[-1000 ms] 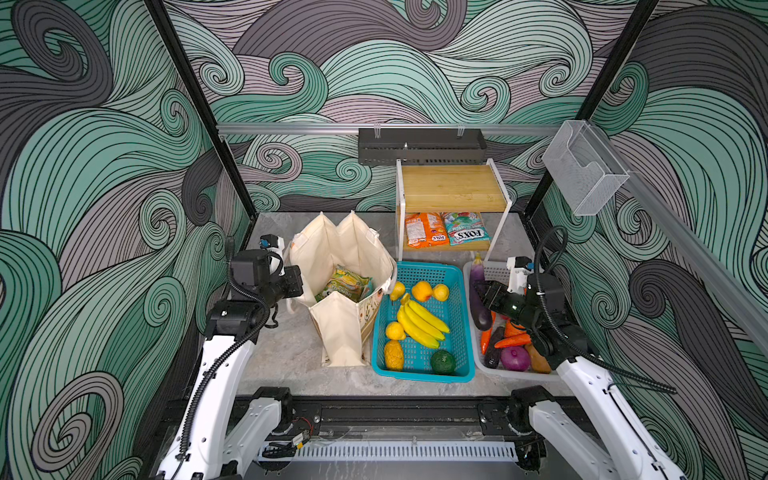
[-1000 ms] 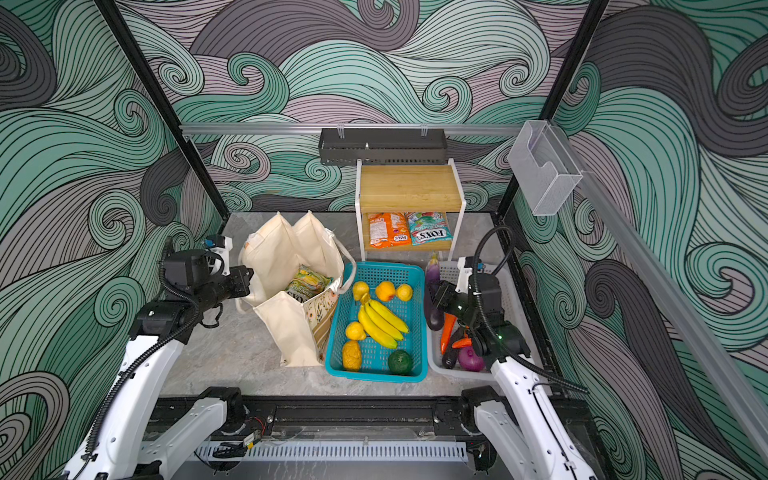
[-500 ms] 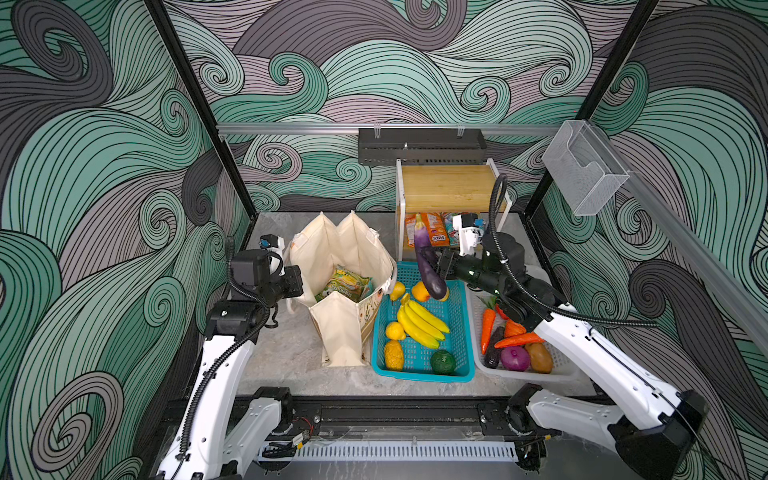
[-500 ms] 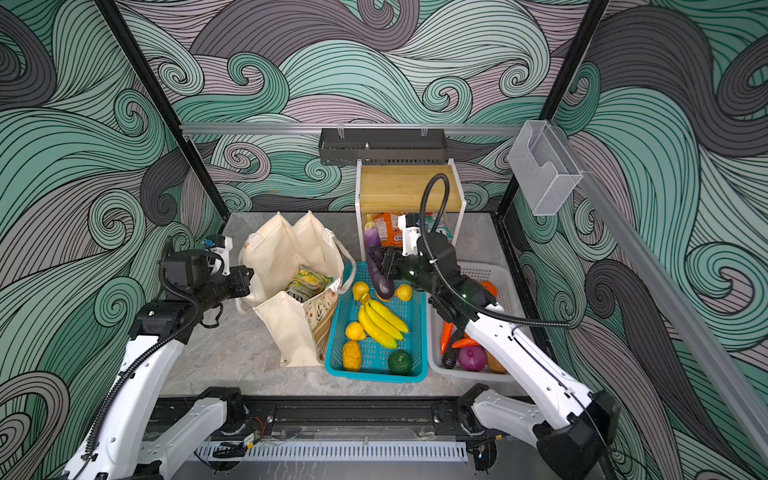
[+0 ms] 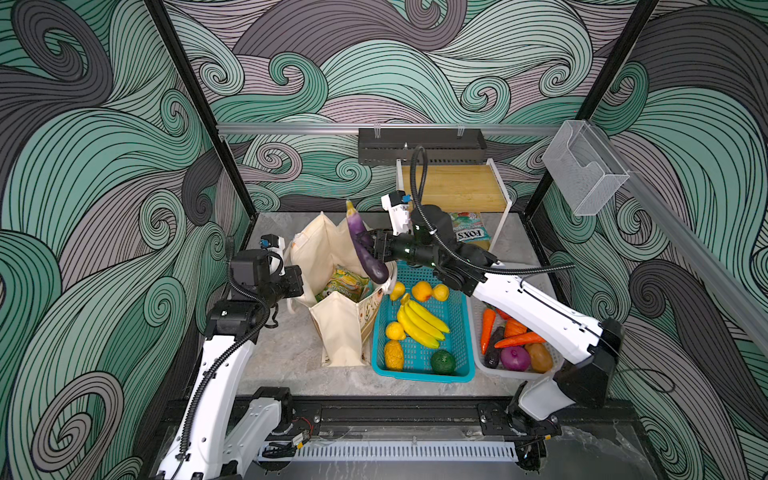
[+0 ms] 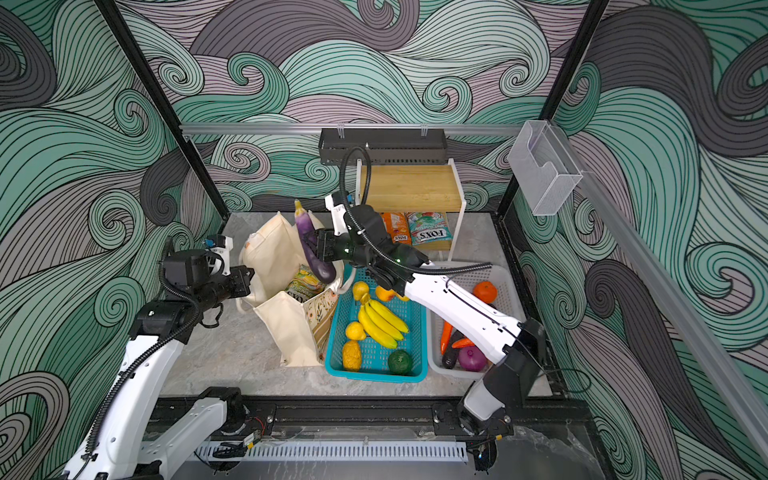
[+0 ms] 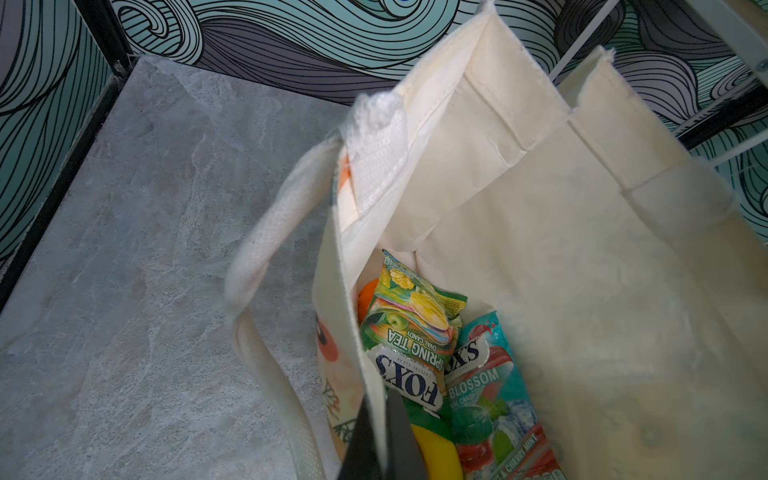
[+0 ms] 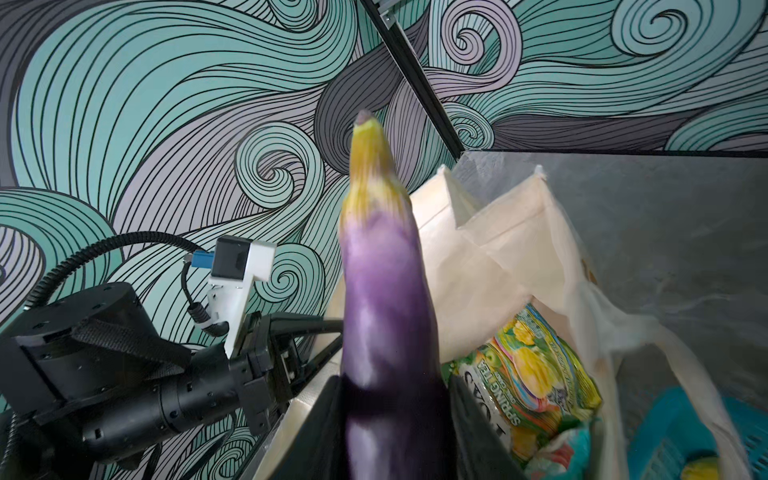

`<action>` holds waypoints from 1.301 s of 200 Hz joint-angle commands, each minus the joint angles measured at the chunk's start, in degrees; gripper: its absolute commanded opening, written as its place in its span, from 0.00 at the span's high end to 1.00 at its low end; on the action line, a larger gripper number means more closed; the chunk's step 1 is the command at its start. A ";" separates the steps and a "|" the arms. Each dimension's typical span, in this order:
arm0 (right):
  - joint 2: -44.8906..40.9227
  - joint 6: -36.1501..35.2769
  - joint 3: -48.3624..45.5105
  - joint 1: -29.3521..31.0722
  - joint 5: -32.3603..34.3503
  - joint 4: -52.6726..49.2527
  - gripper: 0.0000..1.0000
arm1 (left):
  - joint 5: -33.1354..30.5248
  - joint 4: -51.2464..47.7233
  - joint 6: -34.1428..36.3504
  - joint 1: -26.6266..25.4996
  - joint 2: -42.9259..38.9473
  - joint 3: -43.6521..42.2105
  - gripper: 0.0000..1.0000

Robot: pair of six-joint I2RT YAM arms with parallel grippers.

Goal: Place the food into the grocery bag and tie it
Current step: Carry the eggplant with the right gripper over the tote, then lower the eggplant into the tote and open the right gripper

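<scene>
Eggplant (image 5: 358, 226) is clamped mid-length between the jaws of the right gripper (image 5: 371, 248), stem end up. It hangs over the open mouth of the floral canvas tote (image 5: 338, 332) and is not yet released. The tote's side rim is pinched in the closed left gripper (image 5: 297, 282), so the mouth is held spread.

Inside the tote are seen a green Spring Tea packet (image 7: 411, 332) and a teal Blossom packet (image 7: 486, 399), plus something orange and something yellow, half hidden.

Packing is judged partly done. Left outside:
- beside the tote, bananas (image 5: 419, 322) and other fruit in the teal basket (image 5: 419, 376)
- beyond that, vegetables in the white basket (image 5: 509, 374)
- behind the teal basket, shelf packets (image 6: 428, 230)

Handles (image 7: 257, 291) are untied.
</scene>
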 commanded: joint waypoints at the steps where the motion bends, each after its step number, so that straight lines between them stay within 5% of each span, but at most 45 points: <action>1: 4.79 -3.33 5.66 2.33 1.93 -7.45 0.76 | 2.04 -1.72 0.58 0.29 0.04 -0.78 1.00; 51: 15.83 -8.98 18.10 5.74 9.71 -23.14 0.77 | 2.22 -1.52 0.59 0.29 -0.22 -0.78 1.00; 260: 36.80 -9.72 25.20 6.94 10.56 -32.35 0.67 | 2.40 -1.59 0.64 0.29 -0.31 -0.81 1.00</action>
